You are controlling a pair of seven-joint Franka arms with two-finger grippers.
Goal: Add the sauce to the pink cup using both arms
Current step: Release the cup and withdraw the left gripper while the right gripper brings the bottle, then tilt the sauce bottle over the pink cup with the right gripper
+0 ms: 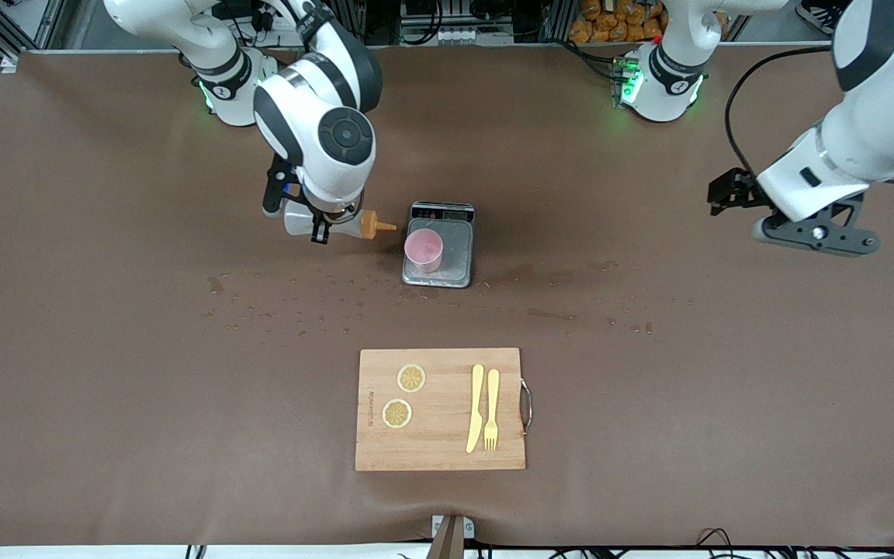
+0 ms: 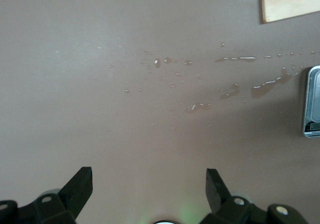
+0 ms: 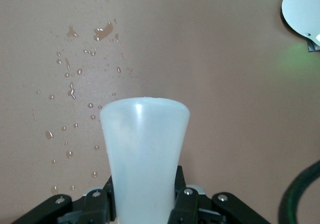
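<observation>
The pink cup [image 1: 424,250] stands upright on a small grey scale [image 1: 456,258] in the middle of the table. My right gripper [image 1: 321,225] is shut on the sauce bottle [image 1: 338,223], a whitish squeeze bottle held on its side in the air, its orange nozzle [image 1: 376,226] pointing toward the cup and stopping just short of the rim. The right wrist view shows the bottle's whitish body [image 3: 144,154] between the fingers [image 3: 107,204]. My left gripper [image 1: 726,198] is open and empty, up over bare table at the left arm's end; its view [image 2: 149,181] shows the cloth, the edge of the scale and a corner of the cutting board.
A wooden cutting board [image 1: 441,409] with two lemon slices [image 1: 411,378], a yellow knife [image 1: 476,407] and a fork [image 1: 491,410] lies nearer to the front camera. Liquid droplets [image 1: 276,310] dot the brown cloth beside the scale.
</observation>
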